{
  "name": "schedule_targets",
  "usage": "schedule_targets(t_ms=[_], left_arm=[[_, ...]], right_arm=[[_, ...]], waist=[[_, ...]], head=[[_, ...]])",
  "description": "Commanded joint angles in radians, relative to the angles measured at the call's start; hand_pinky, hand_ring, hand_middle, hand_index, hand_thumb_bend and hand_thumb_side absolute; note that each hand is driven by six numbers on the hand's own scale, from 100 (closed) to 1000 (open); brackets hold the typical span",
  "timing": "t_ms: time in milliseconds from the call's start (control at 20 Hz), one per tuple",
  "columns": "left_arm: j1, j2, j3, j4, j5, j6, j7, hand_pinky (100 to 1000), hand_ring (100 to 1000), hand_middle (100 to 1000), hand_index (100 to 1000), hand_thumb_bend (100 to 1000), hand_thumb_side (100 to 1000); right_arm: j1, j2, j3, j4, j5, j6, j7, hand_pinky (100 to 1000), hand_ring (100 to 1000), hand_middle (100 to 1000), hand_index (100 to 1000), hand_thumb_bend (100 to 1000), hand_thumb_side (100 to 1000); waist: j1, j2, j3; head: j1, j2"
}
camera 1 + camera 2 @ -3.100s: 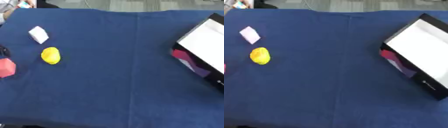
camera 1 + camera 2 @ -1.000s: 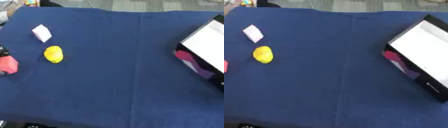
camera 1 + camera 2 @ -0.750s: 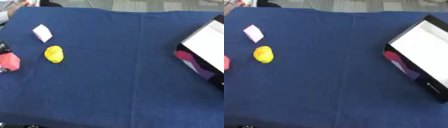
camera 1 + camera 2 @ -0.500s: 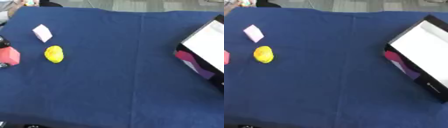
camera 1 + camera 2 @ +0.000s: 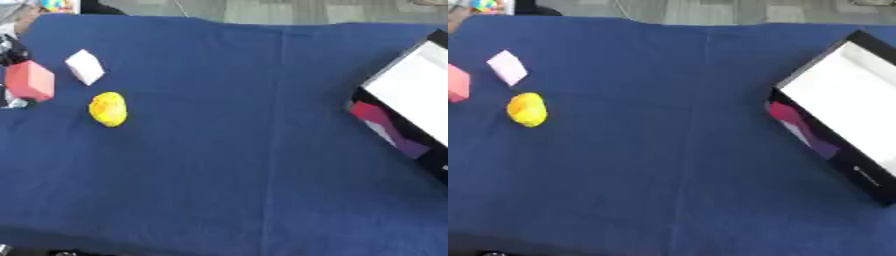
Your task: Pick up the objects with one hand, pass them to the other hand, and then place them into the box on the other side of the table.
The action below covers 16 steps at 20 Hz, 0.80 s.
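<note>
A red block (image 5: 29,80) hangs at the far left edge of the blue table cloth (image 5: 245,150), with my left hand (image 5: 9,52) curled round it; only dark finger parts above and a silvery bit below the block show. A yellow rounded object (image 5: 108,108) lies on the cloth just right of it. A small white block (image 5: 85,66) lies beyond the yellow one. The black box (image 5: 814,134) with a white inside stands tilted at the right edge, with nothing inside where it shows. My right hand shows in no view.
A small colourful thing (image 5: 58,5) sits past the table's far left corner. The cloth's front edge runs along the bottom of the views. A fold line in the cloth runs down the middle.
The red block in my left hand has risen and drifted a little right, further into view. The yellow object, white block and box have stayed put.
</note>
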Motion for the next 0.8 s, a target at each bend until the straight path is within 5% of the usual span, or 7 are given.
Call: schedule_targets(t_ms=[50, 200, 800], left_arm=[[-0.029, 0.02, -0.001, -0.041, 0.029, 0.004, 0.019, 742, 672, 565, 539, 166, 100], [-0.051, -0.014, -0.013, -0.064, 0.056, 0.008, 0.041, 737, 665, 559, 537, 100, 100], [-0.1, -0.169, -0.068, -0.133, 0.125, 0.048, 0.142, 718, 626, 540, 536, 100, 140]], right_arm=[[-0.014, -0.049, -0.001, -0.021, -0.021, -0.013, 0.005, 962, 1000, 1000, 1000, 100, 536], [-0.03, -0.069, 0.005, -0.021, -0.04, -0.022, 0.011, 962, 1000, 1000, 1000, 100, 534], [-0.161, -0.194, 0.072, -0.021, -0.13, -0.016, 0.072, 960, 1000, 1000, 1000, 100, 524]], waist=[[-0.01, -0.027, 0.0], [-0.013, -0.03, 0.0], [-0.023, -0.044, -0.001]], head=[[0.0, -0.015], [-0.007, -0.013], [-0.088, 0.006]])
